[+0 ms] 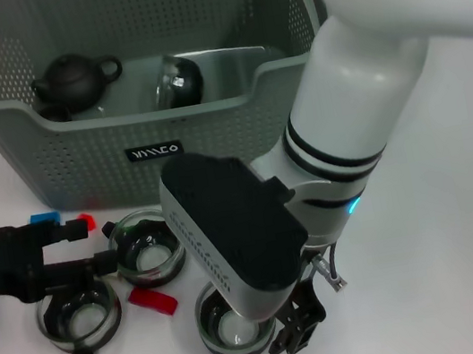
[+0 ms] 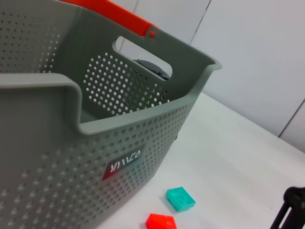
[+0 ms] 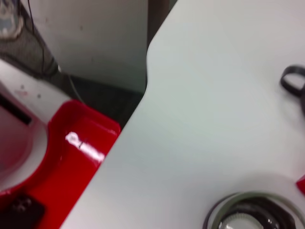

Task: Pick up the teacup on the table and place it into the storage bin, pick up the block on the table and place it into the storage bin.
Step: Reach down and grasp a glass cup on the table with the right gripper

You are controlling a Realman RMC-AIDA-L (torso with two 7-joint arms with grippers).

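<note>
The grey storage bin (image 1: 79,158) stands at the back of the table; its front and black label (image 2: 123,164) fill the left wrist view. A black teapot (image 1: 73,82) and a glass cup (image 1: 177,81) lie inside it. Three glass teacups stand in front: one (image 1: 146,246) near the bin, one with a black handle (image 1: 80,317) at the left, one (image 1: 227,328) under my right wrist. A blue block (image 1: 44,218), a small red block (image 1: 87,222) and a longer red block (image 1: 153,301) lie among them. My left gripper (image 1: 93,244) hangs open beside the middle teacup. My right gripper (image 1: 296,326) is low beside the nearest teacup.
My right forearm and black wrist housing (image 1: 237,231) cover the bin's right front corner. The table edge (image 3: 143,95) runs through the right wrist view, with a red and white object (image 3: 76,152) below it off the table. A teal block (image 2: 180,198) lies near the bin's front.
</note>
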